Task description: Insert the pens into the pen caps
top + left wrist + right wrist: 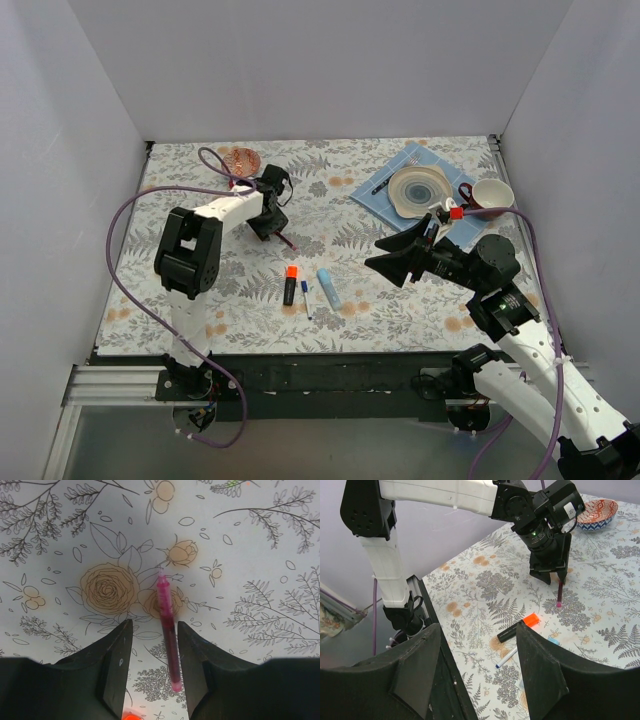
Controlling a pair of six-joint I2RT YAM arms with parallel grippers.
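**Left hand at the red pen, open cloth all round**

The left hand [155,625] points down at the tabletop [200,290] with its jaws at a middling gap on either side of the dark-red pen [167,625]. The pen lies along one finger [192,665], and cloth shows between it and the other finger. I cannot tell whether it is truly gripped. In the right wrist view the pen lies flat on the cloth under that hand, with its near end toward the camera.

Bare floral cloth surrounds this hand, which is well in from the left wall. The patterned bowl [240,158] sits behind it, near the back edge.

Toward the front, between the two arms, three pens lie close together. They are the black marker with orange end [290,285], the thin white pen [305,299] and the light-blue marker [328,288]. All three are short of the tabletop's near edge, where the black rail [320,370] runs.

The right hand [378,255] hangs right of middle and faces left. It is wide open with nothing between its fingers. Behind it, the far right corner is crowded with a plate [420,190] on a blue napkin [385,195] and a white cup [492,193] near the right wall.
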